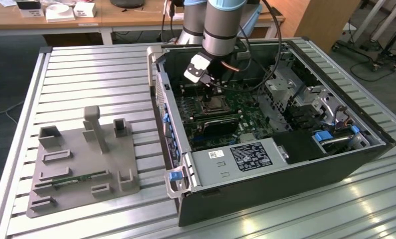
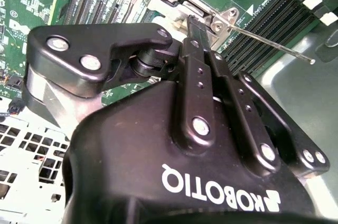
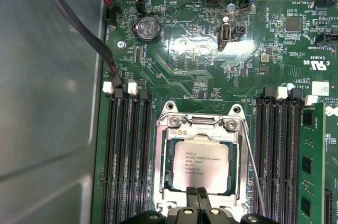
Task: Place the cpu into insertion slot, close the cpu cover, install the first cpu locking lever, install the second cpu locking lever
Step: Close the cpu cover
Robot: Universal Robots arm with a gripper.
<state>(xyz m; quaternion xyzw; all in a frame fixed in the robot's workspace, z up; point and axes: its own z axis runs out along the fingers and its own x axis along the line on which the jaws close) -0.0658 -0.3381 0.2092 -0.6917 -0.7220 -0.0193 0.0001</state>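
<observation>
The cpu (image 3: 202, 164), a silvery square chip, lies flat in the insertion slot (image 3: 169, 109) on the green board. The cpu cover (image 3: 168, 152), a silvery frame with a window, lies down around it. My gripper (image 3: 198, 193) is shut, with its black fingertips together on the cover's edge beside the chip. In the second wrist view the gripper (image 2: 191, 20) points down at that metal frame. A thin wire locking lever (image 3: 252, 174) slants away from the socket's side, and it juts free over the memory slots (image 2: 274, 47). In the exterior view the gripper (image 1: 208, 92) hangs just above the socket (image 1: 216, 103).
Long black memory slots (image 3: 127, 150) flank the socket on both sides, with a fitted memory stick (image 3: 311, 166). Cables (image 3: 100, 49) run along the grey case wall (image 3: 47, 102). Outside the case (image 1: 284, 169), a grey fixture plate (image 1: 85, 164) sits on the slatted table.
</observation>
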